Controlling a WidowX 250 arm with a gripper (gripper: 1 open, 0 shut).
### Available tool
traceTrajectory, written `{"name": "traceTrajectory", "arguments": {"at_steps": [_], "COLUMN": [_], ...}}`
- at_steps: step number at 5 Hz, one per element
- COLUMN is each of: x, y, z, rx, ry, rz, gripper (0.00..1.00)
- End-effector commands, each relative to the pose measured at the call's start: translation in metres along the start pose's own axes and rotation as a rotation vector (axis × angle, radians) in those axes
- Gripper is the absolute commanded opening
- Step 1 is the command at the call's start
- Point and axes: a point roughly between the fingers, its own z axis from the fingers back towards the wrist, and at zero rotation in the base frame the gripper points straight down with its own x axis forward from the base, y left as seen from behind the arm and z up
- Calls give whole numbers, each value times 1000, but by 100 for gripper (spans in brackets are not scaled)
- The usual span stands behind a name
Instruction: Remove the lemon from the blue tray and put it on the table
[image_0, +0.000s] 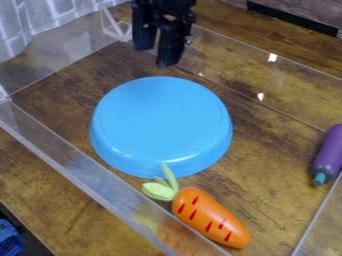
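While the gripper (163, 45)'s finger state cannot be determined, lowering those fingers blindly could strike the blue tray (162, 124) before them.

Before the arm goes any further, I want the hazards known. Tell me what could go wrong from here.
No lemon is visible on the blue tray, so the arm may have nothing to pick there and could close on air or on the tray itself.

The toy carrot lies right by the tray's near edge; if the tray gets pushed that way, it would probably shove the carrot.

The gripper is just beyond the far rim, so a low approach might bump it.
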Motion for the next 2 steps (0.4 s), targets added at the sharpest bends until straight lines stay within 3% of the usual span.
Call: {"name": "traceTrajectory", "arguments": {"at_steps": [1,2], "x": [2,8], "y": [7,8], "z": [-8,-20], "rx": [25,41], "ry": [-38,-54], "rz": [68,21], "gripper": [100,100]}}
